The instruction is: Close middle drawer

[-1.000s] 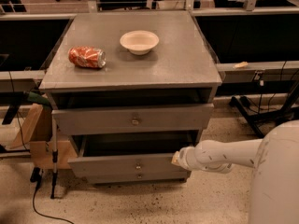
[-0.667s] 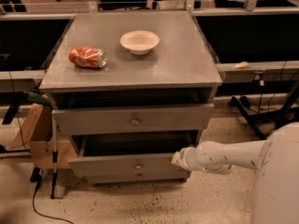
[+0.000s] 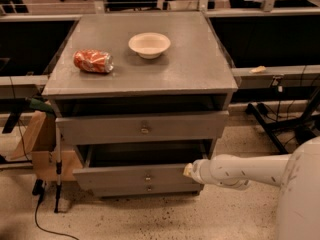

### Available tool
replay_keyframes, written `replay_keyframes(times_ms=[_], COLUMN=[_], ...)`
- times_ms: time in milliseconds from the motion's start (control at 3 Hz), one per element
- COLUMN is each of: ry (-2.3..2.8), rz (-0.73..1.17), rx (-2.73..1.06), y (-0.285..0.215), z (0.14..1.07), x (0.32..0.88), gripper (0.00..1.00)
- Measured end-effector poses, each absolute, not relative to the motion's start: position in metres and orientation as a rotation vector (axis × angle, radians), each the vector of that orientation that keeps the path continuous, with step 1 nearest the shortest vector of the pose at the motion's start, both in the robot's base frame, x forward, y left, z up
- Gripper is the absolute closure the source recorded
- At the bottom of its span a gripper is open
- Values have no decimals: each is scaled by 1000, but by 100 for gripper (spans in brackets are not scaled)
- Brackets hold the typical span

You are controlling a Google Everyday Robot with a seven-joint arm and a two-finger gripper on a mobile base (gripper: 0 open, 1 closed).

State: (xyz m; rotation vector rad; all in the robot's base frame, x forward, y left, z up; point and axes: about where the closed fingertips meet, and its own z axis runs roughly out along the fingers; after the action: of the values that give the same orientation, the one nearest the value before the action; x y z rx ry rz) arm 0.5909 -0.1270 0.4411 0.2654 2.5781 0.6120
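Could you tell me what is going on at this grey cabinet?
The robot's arm reaches in from the right, and its gripper is at the right end of the middle drawer, against its front panel. That drawer is pulled well out and not yet closed. The drawer above also stands slightly out. On the cabinet top lie a crushed red can and a white bowl.

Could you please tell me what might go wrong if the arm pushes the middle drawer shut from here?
1. The gripper is at the far right end of the middle drawer front, away from its centre knob. An off-centre push may skew the open drawer and jam it.
2. So near that corner, the gripper could slip off the panel's edge.
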Motion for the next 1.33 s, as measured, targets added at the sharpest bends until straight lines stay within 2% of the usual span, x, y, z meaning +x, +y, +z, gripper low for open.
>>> replay_keyframes(times_ms=[333, 667, 1000, 1333], ry=[2562, 2582, 2537, 2491], rz=[616, 728, 1050, 1215], rx=[253, 201, 252, 251], y=[-127, -114, -79, -46], z=[440, 418, 400, 403], x=[591, 583, 585, 591], gripper=[100, 100, 100, 100])
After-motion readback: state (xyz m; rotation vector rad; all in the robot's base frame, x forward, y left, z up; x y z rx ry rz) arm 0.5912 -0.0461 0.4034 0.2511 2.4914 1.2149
